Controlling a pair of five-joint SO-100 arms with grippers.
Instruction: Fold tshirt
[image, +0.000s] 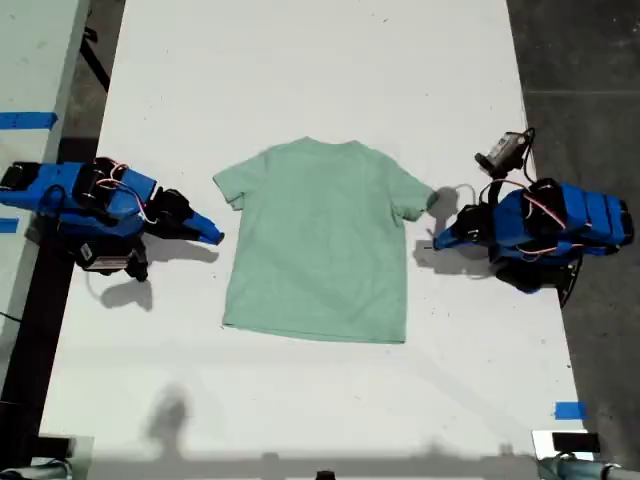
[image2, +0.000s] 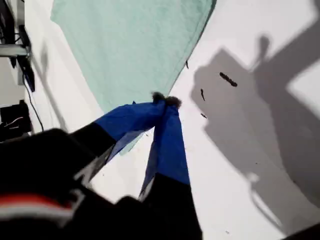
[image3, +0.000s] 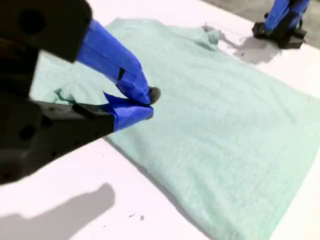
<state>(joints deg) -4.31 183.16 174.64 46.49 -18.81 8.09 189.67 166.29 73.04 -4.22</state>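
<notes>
Since the tshirt (image: 320, 245) lies flat and unfolded mid-table (image: 300, 70), my first tool (image2: 162, 102) and my second tool (image3: 145, 102) wait at opposite sides of it. Both are pressed together and empty, probably poised to take the sleeves.

Bare table (image: 320, 70) rings the tshirt (image: 318, 240); arms flank it.

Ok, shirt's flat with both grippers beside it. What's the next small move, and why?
Probably open my second gripper and ease it onto the tshirt's near edge. Its jaws look shut and hold nothing, and the cloth lies flat and unfolded.
</notes>
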